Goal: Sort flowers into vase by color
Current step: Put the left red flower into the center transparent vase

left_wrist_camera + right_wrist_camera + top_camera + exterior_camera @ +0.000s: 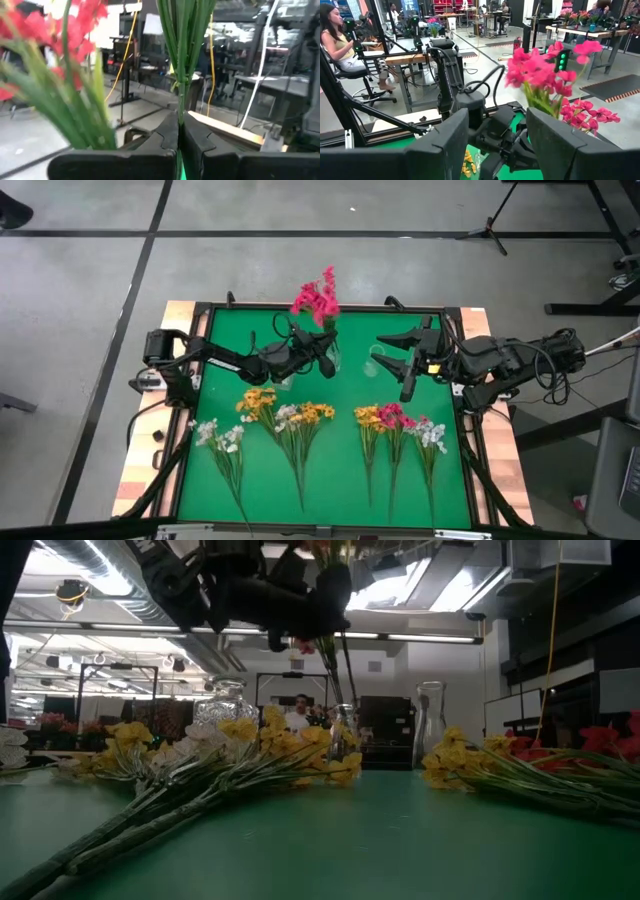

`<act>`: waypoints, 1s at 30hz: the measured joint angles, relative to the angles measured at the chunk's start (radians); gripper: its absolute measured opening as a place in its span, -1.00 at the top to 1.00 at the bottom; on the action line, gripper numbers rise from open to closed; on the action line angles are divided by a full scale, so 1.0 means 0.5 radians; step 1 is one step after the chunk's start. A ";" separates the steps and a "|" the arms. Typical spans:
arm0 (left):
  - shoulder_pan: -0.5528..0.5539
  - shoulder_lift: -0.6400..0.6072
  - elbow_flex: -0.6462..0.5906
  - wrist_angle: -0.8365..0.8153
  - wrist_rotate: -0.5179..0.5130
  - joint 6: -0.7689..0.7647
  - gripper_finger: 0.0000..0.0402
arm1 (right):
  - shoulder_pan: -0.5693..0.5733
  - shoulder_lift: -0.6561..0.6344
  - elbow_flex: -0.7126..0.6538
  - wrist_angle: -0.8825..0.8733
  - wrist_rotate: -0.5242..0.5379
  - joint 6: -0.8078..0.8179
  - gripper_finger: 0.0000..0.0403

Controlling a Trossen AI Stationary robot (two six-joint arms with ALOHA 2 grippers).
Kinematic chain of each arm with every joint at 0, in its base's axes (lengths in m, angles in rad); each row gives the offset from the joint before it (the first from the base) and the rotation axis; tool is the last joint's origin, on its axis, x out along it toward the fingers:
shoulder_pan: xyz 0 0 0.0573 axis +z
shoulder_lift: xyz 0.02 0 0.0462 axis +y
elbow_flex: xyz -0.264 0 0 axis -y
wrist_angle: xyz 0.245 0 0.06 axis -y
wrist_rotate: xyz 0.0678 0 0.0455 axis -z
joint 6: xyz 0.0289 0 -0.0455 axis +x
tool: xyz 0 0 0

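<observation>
- Left gripper (178, 142): fingers pinched together on green stems (186, 45) of the magenta flowers (316, 298), over the tabletop (340, 395) at 12 o'clock.
- Magenta blossoms sit above a glass vase (329, 355) at the far edge; can't tell if the stems are inside it.
- Right gripper (397, 355): fingers about half open, nothing between them, at 2 o'clock, pointing toward the left arm.
- Loose sprigs on the green mat toward 6 o'clock: white sprig (222, 442) at 8, yellow and white bunch (288, 418) at 7, yellow, pink and white bunch (398, 425) at 5.
</observation>
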 joint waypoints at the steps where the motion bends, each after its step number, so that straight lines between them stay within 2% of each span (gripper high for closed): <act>1: 0.009 0.000 0.000 -0.028 0.001 -0.002 1.00 | 0.000 0.000 0.000 -0.001 -0.001 0.000 0.02; 13: 0.028 -0.023 0.000 0.042 -0.002 0.053 1.00 | 0.000 0.002 -0.001 -0.042 -0.001 0.003 0.02; 19: -0.025 -0.023 0.000 0.068 -0.173 0.197 1.00 | 0.000 0.002 0.000 -0.083 -0.001 0.015 0.02; 26: -0.032 -0.023 0.000 0.051 -0.207 0.218 1.00 | 0.000 0.002 0.000 -0.089 -0.001 0.022 0.02; 30: -0.015 -0.023 0.000 -0.067 -0.211 0.179 1.00 | 0.000 0.002 0.000 -0.098 -0.001 0.022 0.02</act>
